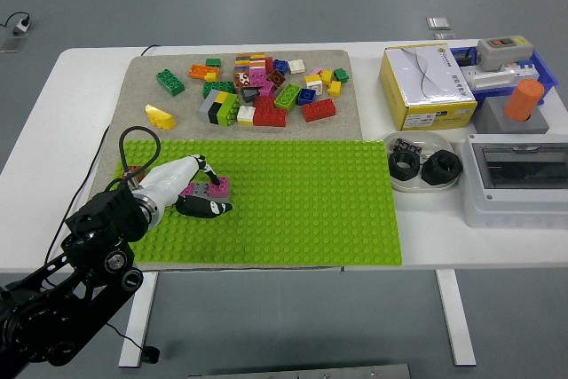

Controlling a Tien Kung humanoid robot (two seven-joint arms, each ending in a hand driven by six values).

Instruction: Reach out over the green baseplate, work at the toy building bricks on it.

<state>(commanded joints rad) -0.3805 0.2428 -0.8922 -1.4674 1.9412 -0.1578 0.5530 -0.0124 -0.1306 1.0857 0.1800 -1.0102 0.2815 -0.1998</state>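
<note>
The green baseplate [302,201] lies across the front of the table. On its left part stands a small stack of bricks, grey below and magenta on top [210,189]. My left hand [197,189] reaches in from the lower left, white fingers over the top of the stack and a dark thumb under its near side, shut on the brick stack. A heap of loose coloured bricks [262,90] lies on the beige mat [142,86] behind the baseplate. My right arm does not show.
A yellow box [424,86] and a white dish with black rings [424,169] sit right of the baseplate. Further right stand a grey case [519,179] and an orange cylinder [524,99]. A single yellow brick [160,116] lies on the mat's left.
</note>
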